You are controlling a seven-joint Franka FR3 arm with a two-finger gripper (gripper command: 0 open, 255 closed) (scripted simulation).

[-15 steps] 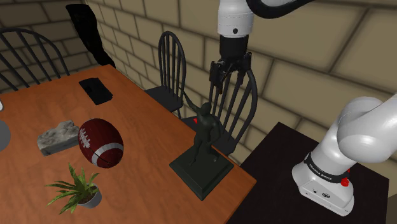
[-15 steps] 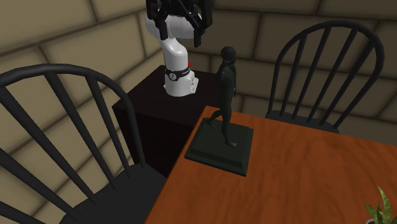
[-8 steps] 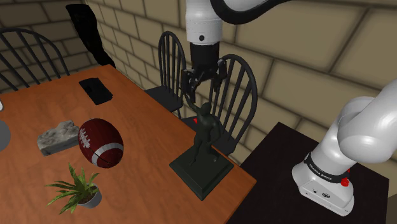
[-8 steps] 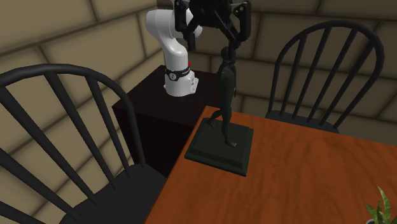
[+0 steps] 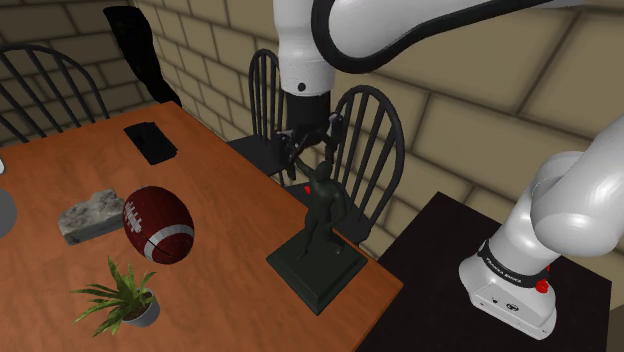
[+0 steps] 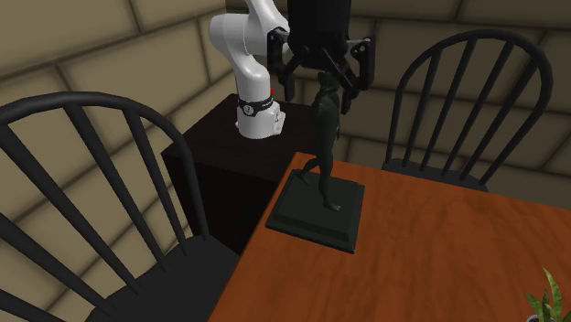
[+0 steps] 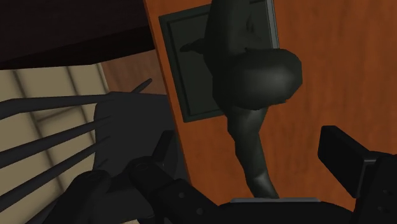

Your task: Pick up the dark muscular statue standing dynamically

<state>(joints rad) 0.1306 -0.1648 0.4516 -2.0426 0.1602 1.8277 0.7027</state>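
The dark, muscular statue of a striding figure [image 5: 322, 212] [image 6: 326, 128] stands upright on its square dark base at the corner of the orange-brown wooden table [image 5: 230, 185], right of centre in the shoulder view. The all-black two-finger gripper [image 5: 311, 158] [image 6: 320, 90] hangs over it with fingers spread wide either side of the head, not touching it. In the wrist view the head [image 7: 257, 76] lies between the parted fingers [image 7: 343, 153]. To the left lie a brown-and-white football [image 5: 158, 224], a grey stone block [image 5: 90, 215] and a small potted plant [image 5: 122, 298]. A black spindle-back chair [image 5: 372, 150] stands behind.
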